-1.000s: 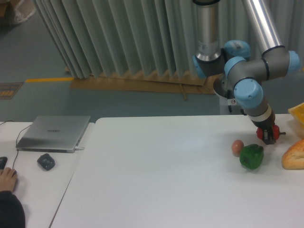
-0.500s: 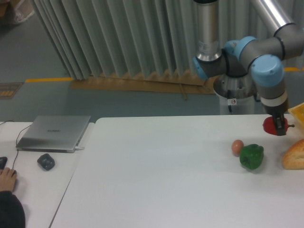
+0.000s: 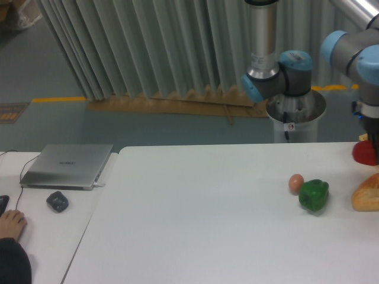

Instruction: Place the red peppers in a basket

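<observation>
Pincer at the far right edge, mostly cut off, so I can't tell how its jaws stand; I see the red pepper just under it, above the counter. Below sits the bread loaf; left of that, the green pepper touching the pinkish ball. Laptop and mouse lie close together, far left.

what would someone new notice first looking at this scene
Probably the grey and blue robot arm at the upper right. At the right edge, the red pepper hangs off the white table, just below the gripper. Below sit a green pepper, a pinkish ball and a bread loaf.
</observation>
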